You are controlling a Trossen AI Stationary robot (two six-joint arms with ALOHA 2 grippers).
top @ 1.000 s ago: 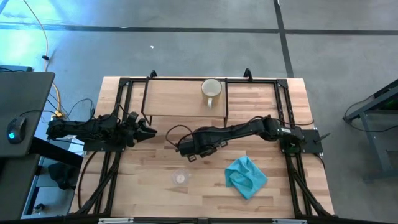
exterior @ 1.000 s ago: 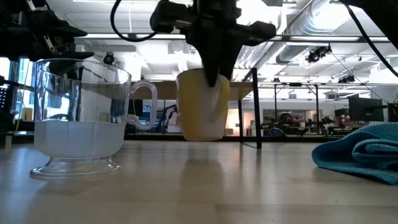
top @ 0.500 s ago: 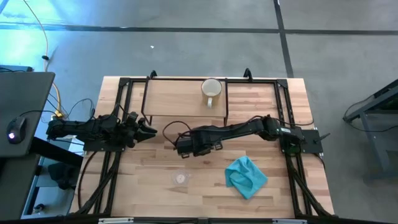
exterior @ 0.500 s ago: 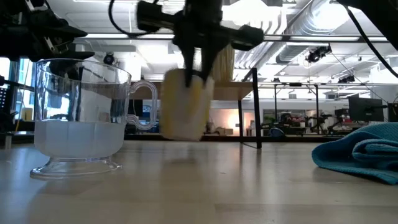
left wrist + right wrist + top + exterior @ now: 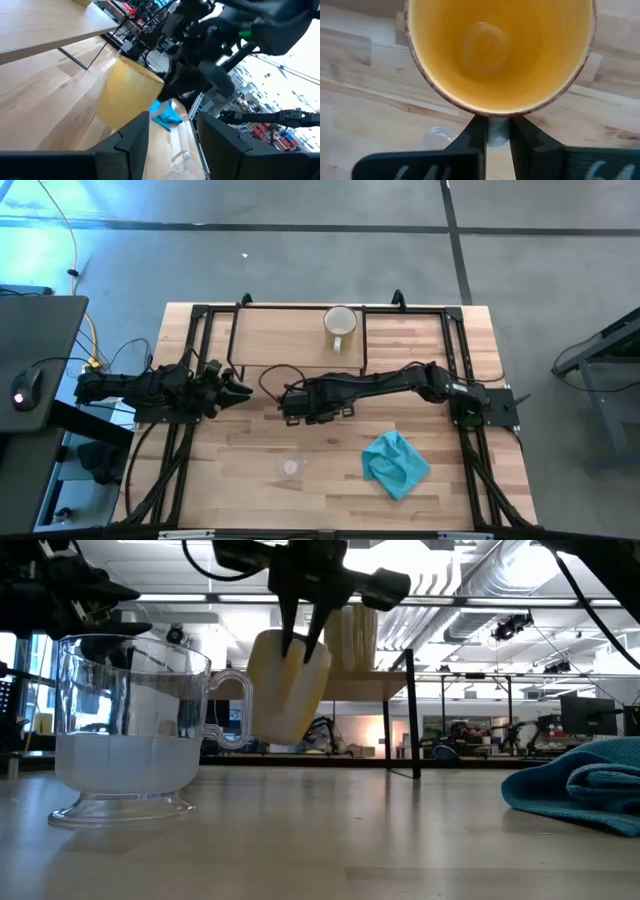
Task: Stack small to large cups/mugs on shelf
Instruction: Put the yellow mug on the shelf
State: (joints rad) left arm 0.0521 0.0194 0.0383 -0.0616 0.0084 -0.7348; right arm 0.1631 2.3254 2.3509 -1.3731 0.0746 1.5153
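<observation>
**Orange mug held off the table by the right gripper**

While the clear glass cup (image 5: pixel 130 730) stands upright on the tabletop (image 5: pixel 330 840) closest to the low camera, the teal-blue cloth (image 5: pixel 580 795) lies crumpled on the same surface off to the side. Farther back, the right gripper (image 5: pixel 303 640) pinches the handle of the orange mug (image 5: pixel 285 685), both fingers outside the mug (the wrist view looks straight down into the mug's empty yellow-orange interior (image 5: pixel 497 50)). The mug hangs tilted, clear of the wood, just in front of the shelf (image 5: pixel 290 340). The left gripper (image 5: pixel 238 391) waits near the left edge of the table with its fingers spread and nothing between them; from its wrist camera the lifted mug (image 5: pixel 127 92) shows ahead. Farthest back, the cream-white mug (image 5: pixel 340 323) sits upright on the shelf board, near the board's right end.
</observation>
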